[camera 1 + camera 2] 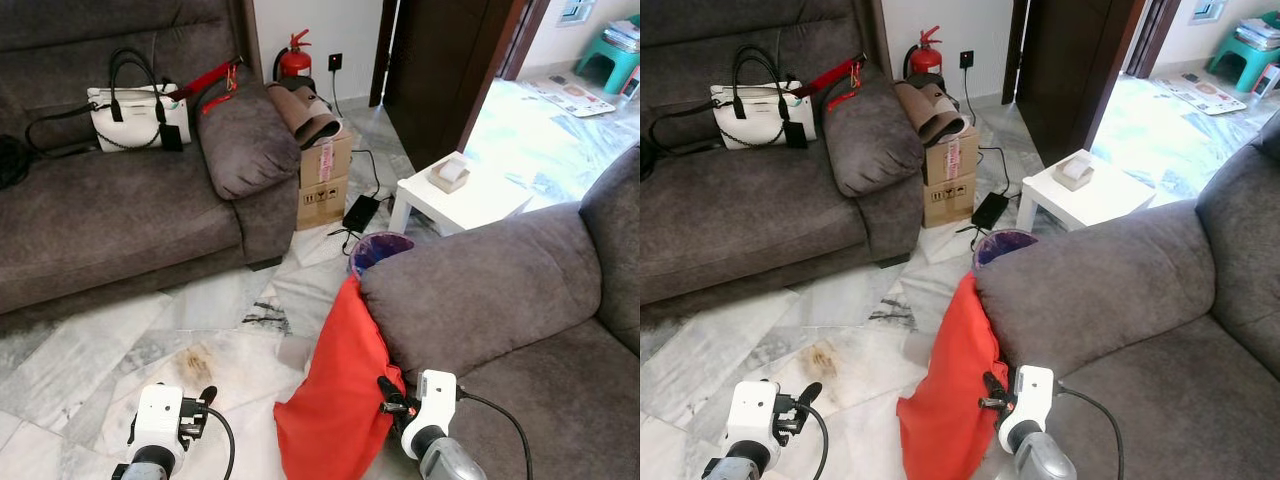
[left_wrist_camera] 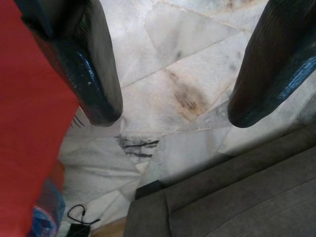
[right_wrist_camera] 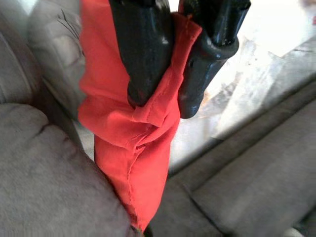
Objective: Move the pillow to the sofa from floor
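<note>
At 3 o'clock the big grey sofa [image 1: 520, 300] has the red pillow [image 1: 335, 400] leaning on its arm, bottom on the floor [image 1: 120, 340], pinched by the right tool [image 3: 165, 98], while the left tool [image 2: 170, 113] gapes wide.

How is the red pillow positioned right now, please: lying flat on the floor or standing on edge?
Standing on edge: the red pillow leans against the sofa armrest, its fabric pinched by the right hand.
</note>
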Controlling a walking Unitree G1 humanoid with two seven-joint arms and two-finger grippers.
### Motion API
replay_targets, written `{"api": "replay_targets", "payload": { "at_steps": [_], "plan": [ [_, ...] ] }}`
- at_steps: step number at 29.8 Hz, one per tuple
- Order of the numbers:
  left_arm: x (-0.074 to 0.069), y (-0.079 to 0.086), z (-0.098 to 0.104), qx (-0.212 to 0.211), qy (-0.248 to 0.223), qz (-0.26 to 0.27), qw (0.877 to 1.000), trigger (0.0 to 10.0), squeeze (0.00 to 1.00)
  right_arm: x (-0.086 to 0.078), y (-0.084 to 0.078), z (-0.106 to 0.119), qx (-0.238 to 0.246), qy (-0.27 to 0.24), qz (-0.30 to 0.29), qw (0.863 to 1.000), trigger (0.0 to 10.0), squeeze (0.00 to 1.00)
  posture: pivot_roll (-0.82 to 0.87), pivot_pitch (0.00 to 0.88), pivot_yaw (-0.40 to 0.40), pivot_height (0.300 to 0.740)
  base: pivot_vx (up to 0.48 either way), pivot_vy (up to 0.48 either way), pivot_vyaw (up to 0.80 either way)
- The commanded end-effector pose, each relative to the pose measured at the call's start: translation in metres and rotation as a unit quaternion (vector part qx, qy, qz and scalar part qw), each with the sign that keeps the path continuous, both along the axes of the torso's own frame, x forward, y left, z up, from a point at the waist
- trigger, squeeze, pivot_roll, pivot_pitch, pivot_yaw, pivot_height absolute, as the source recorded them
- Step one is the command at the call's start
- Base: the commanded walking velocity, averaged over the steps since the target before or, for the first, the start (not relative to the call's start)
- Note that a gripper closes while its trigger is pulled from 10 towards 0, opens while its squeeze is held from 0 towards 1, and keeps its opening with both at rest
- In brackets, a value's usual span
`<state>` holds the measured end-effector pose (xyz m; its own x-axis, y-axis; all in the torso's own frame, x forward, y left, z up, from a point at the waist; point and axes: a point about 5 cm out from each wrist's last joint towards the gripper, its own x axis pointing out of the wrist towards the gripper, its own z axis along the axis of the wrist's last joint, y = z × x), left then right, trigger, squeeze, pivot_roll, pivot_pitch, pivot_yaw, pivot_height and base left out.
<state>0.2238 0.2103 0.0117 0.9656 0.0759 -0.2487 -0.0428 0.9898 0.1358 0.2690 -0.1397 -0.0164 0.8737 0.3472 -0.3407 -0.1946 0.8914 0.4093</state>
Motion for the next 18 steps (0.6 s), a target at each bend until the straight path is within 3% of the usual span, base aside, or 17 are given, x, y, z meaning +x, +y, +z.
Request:
{"api": "replay_targets", "payload": {
  "at_steps": [1, 5, 6, 8, 18],
  "plan": [
    [-0.006, 0.002, -0.004, -0.001, 0.012, -0.003, 1.000, 10.0, 0.00, 0.011, -0.002, 0.016, -0.001, -0.055, 0.014, 0.998, 10.0, 0.00, 0.18, 0.111, -0.015, 0.740, 0.000, 0.000, 0.00],
    [-0.005, 0.000, -0.002, 0.003, 0.011, -0.026, 1.000, 10.0, 0.00, 0.016, 0.002, 0.025, 0.022, -0.078, 0.072, 0.994, 10.0, 0.00, 0.18, 0.110, -0.014, 0.740, 0.000, 0.000, 0.00],
    [-0.004, 0.000, 0.000, 0.003, 0.009, -0.031, 0.999, 10.0, 0.00, 0.016, 0.007, 0.031, 0.043, -0.093, 0.122, 0.987, 10.0, 0.00, 0.18, 0.109, -0.013, 0.740, 0.000, 0.000, 0.00],
    [-0.003, 0.001, 0.001, 0.004, 0.008, -0.034, 0.999, 10.0, 0.00, 0.016, 0.009, 0.036, 0.054, -0.108, 0.158, 0.980, 10.0, 0.00, 0.17, 0.107, -0.013, 0.740, 0.000, 0.000, 0.00],
    [-0.002, -0.001, 0.002, 0.007, 0.008, -0.051, 0.999, 10.0, 0.00, 0.009, 0.011, 0.044, 0.089, -0.119, 0.236, 0.960, 10.0, 0.00, 0.17, 0.106, -0.009, 0.740, 0.000, 0.000, 0.00]
  ]
}}
